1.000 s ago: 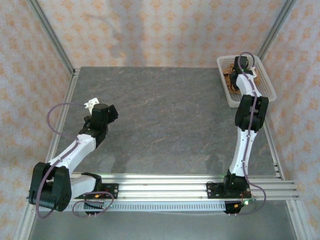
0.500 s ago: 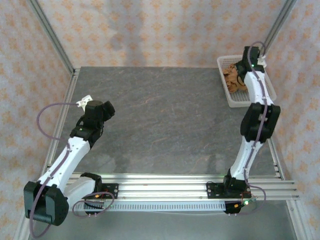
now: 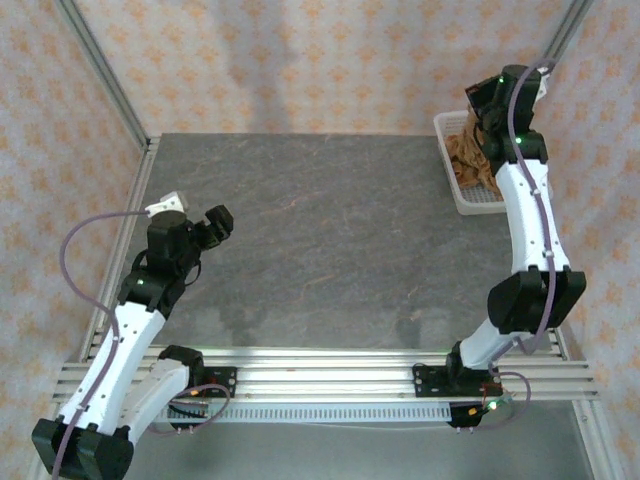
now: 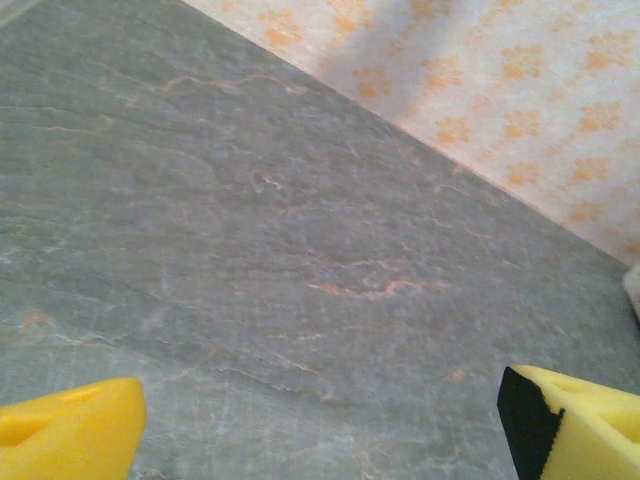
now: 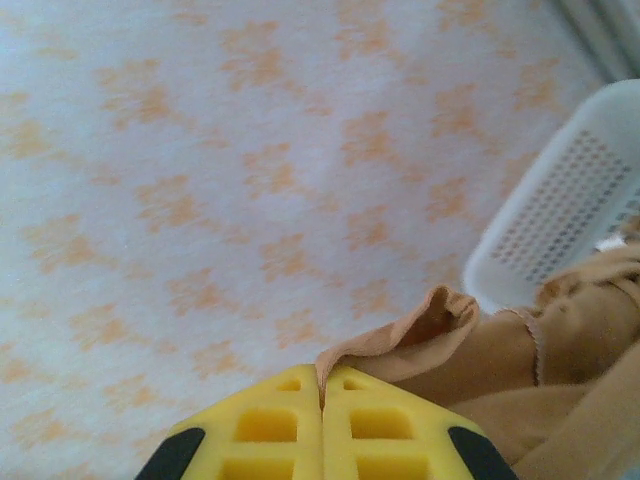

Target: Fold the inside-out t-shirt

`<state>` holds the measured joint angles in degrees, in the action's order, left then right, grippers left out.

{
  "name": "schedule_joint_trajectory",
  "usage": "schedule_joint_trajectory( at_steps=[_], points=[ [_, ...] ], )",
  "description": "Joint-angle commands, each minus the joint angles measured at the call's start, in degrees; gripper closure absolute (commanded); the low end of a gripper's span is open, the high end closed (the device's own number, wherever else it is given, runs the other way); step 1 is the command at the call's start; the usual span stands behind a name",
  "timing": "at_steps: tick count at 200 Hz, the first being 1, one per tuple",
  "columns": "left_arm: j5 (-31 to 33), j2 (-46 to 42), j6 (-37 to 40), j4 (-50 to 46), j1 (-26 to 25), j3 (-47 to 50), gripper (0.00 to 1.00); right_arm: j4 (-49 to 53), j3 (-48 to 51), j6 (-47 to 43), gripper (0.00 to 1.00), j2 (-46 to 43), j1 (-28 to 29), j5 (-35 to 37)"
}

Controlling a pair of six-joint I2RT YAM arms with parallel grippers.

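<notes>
Between the right jaws, the t-shirt (image 5: 470, 350)

What I count here
One shirt (image 5: 500, 360), one basket (image 5: 560, 205), one table (image 3: 320, 230), and my two: left gripper (image 4: 320, 405), right gripper (image 5: 322, 390).

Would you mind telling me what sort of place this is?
Likely a robot lab test cell: a grey table enclosed by patterned walls, with an aluminium rail carrying the left arm and right arm.
</notes>
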<state>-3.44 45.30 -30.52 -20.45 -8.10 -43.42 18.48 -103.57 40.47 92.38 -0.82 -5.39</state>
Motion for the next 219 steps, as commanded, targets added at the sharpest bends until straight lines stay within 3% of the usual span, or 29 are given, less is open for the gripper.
schedule_joint_trajectory(
  at_steps=[1,44,106,150,189,219],
  points=[
    [-3.6,-1.8,1.7,-1.8,0.4,-1.4,0.07,-6.0,-1.6,-3.5,1.0,-6.5,2.1,1.1],
    [-7.2,-2.0,0.8,1.4,0.4,-0.5,0.08,-1.6,-16.1,-8.3,1.0,-8.2,5.4,-2.3],
    [-11.9,1.7,-1.7,6.1,0.4,0.0,0.13,11.5,-44.7,-13.2,1.0,3.7,17.4,-15.1],
    [-13.2,3.7,-1.6,7.2,0.4,0.3,0.16,11.0,-42.9,-15.9,1.0,5.8,25.6,-15.6],
    [-13.7,4.6,-1.5,7.7,0.4,1.2,0.17,11.7,-36.9,-15.8,1.0,8.4,25.8,-11.3],
    [-13.7,5.6,-0.9,7.9,0.3,2.7,0.17,14.3,-27.9,-17.1,1.0,9.9,25.5,-3.3]
  ],
)
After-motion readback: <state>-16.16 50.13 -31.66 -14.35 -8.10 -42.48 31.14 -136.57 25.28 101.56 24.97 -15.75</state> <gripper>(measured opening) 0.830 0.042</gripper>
